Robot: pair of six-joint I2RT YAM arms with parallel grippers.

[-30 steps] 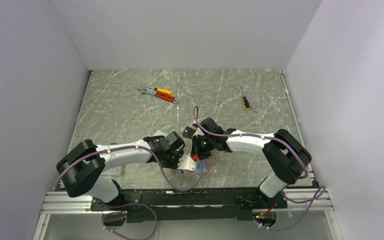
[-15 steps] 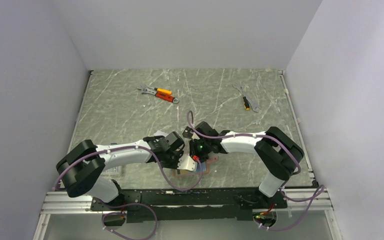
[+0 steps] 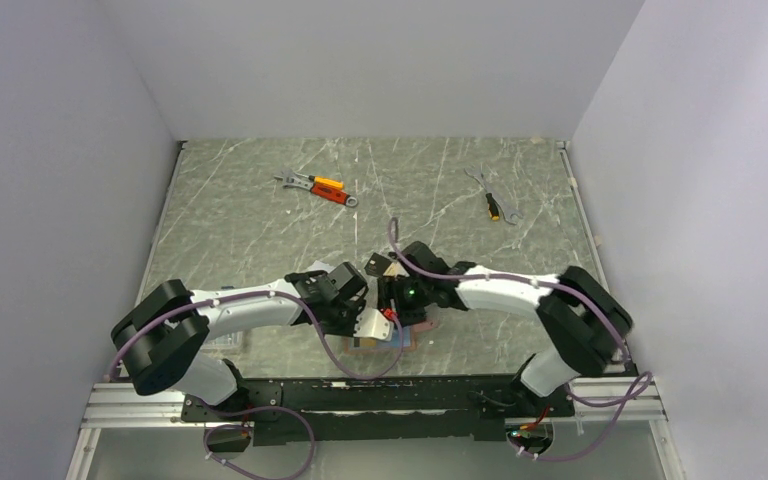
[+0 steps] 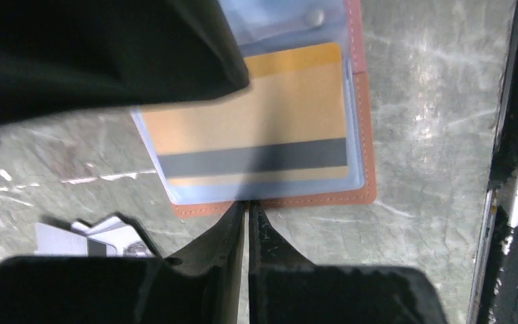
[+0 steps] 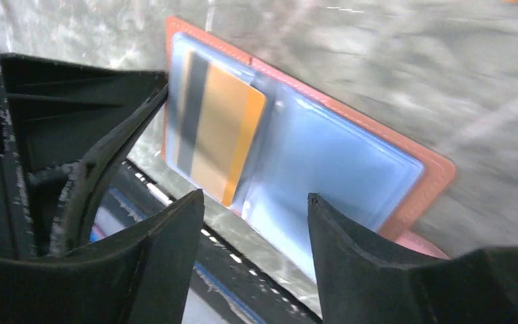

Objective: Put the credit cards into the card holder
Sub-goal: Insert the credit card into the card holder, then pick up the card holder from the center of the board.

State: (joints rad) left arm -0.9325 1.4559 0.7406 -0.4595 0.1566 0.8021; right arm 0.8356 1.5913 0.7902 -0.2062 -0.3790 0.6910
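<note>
The card holder (image 4: 369,135) lies open near the table's front edge, reddish-brown leather with clear sleeves. An orange-gold credit card (image 4: 263,115) with a dark stripe sits inside one sleeve. My left gripper (image 4: 247,204) is shut on the holder's near edge. My right gripper (image 5: 255,196) hovers open over the holder (image 5: 432,169), nothing between its fingers, the sleeved card (image 5: 226,128) just beyond them. From above, both grippers, left (image 3: 365,318) and right (image 3: 392,300), meet over the holder (image 3: 412,337). A silver-grey card (image 4: 61,237) lies beside my left fingers. A black card (image 3: 375,266) lies behind the grippers.
Orange-handled tools (image 3: 320,187) lie at the back left and another small tool (image 3: 497,205) at the back right. The table's front rail (image 4: 512,169) runs close beside the holder. Grey walls close in the table on three sides.
My right gripper has gone from shut to open over the holder, and that arm has drawn slightly back to the right. The left arm has stayed put.
</note>
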